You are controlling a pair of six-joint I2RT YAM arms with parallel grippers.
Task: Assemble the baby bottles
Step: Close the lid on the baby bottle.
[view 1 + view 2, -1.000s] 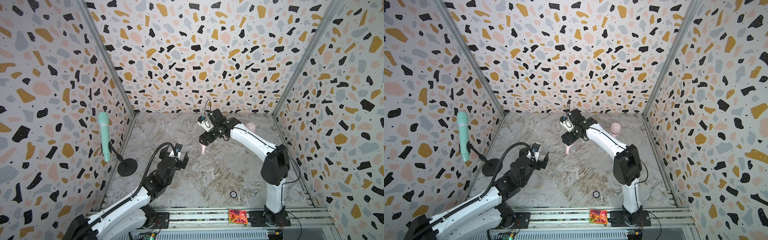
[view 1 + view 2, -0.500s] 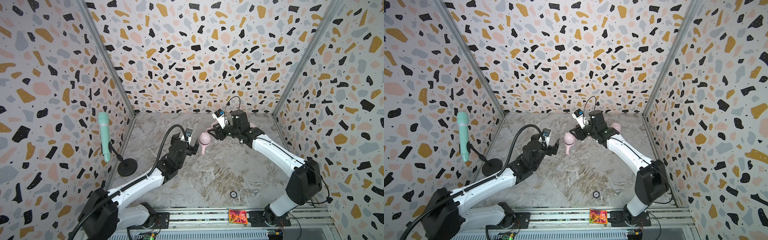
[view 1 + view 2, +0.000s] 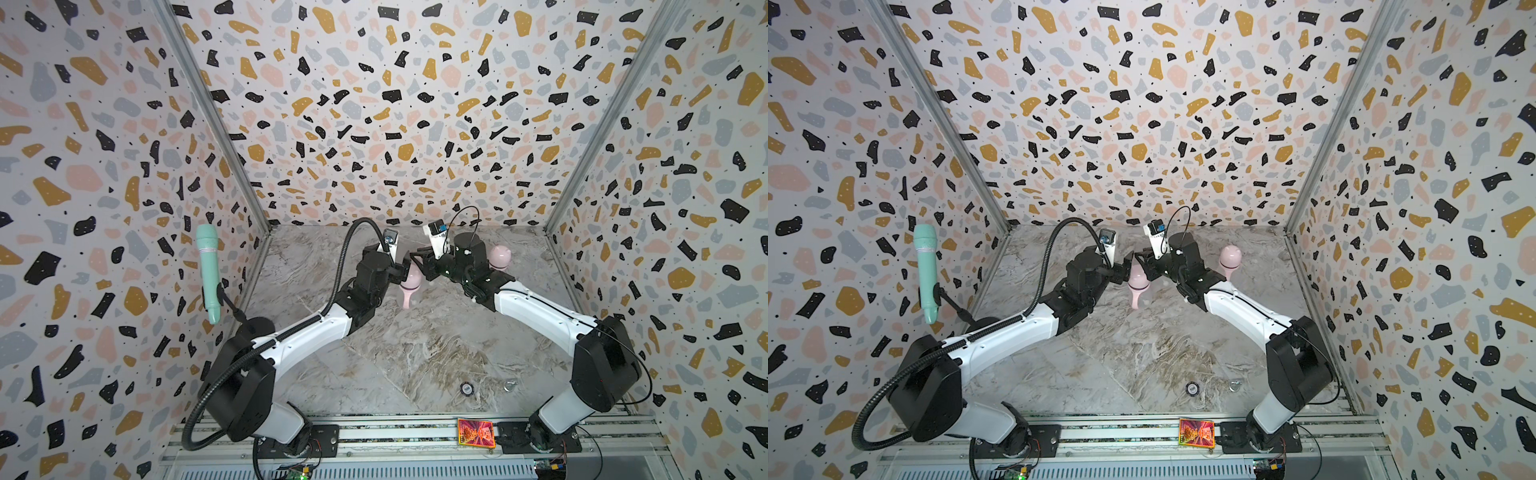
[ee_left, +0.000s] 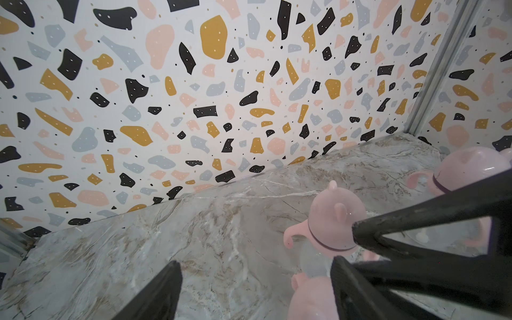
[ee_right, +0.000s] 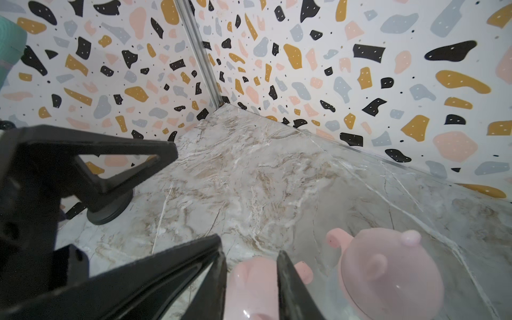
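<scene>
Left gripper point(image 4: 255, 263): open wide around the front baby bottle point(image 4: 310, 299), which sits right beside one finger.
Right gripper point(image 5: 250, 253): its two fingers squeeze the pink cap point(image 5: 249, 288) of that same bottle.
Front baby bottle: upright, a bit toward 12 o'clock from the middle of the marble table point(image 3: 415, 357), between both grippers in both top views.
Back baby bottle point(image 3: 500, 257): upright at 1 o'clock, near the back wall, with its cap on.
Microphone point(image 3: 208, 270): mint green, at 9 o'clock by the side wall.
</scene>
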